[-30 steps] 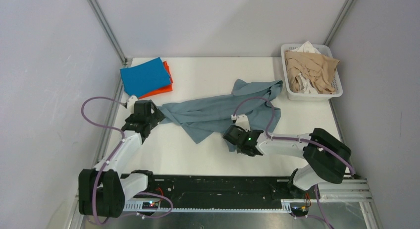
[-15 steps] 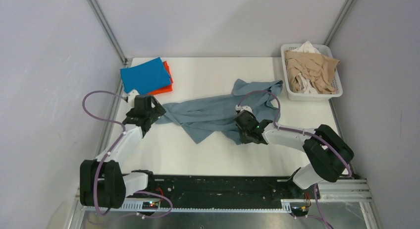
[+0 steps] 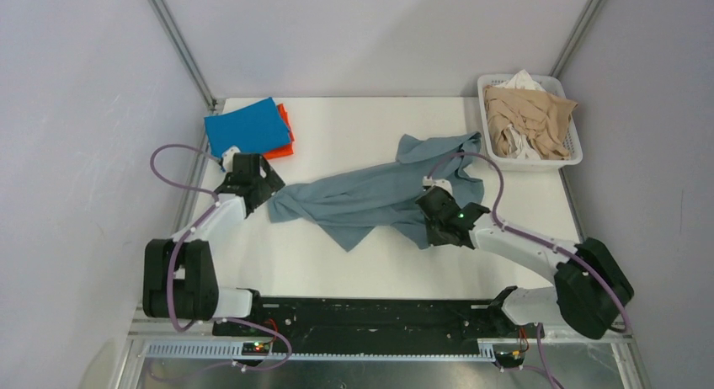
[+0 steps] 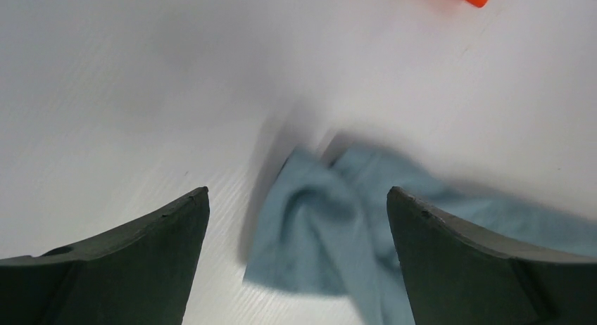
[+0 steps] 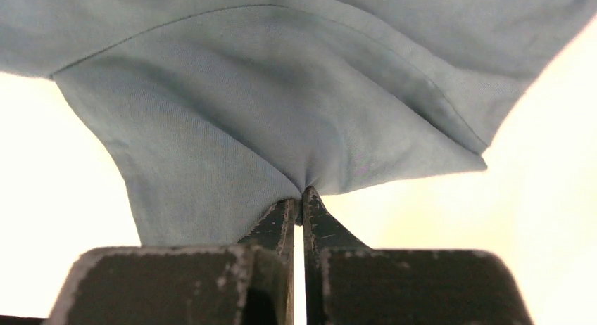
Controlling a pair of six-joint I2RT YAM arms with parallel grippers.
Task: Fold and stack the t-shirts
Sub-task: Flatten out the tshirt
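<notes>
Top external view: a large dusty grey-blue soft fabric t-shirt (image 3: 370,199) lies unfolded, bunched in a long wrinkled band across the middle of the white table (image 3: 295,254).
Folded stack: a bright blue folded t-shirt (image 3: 246,128) rests on an orange one (image 3: 283,151) at the far left corner.
Left gripper (image 4: 297,193): jaws apart above the shirt's crumpled left end, gripping nothing.
Right gripper (image 5: 299,198): jaws together, pinching a fold at the shirt's near right edge.
</notes>
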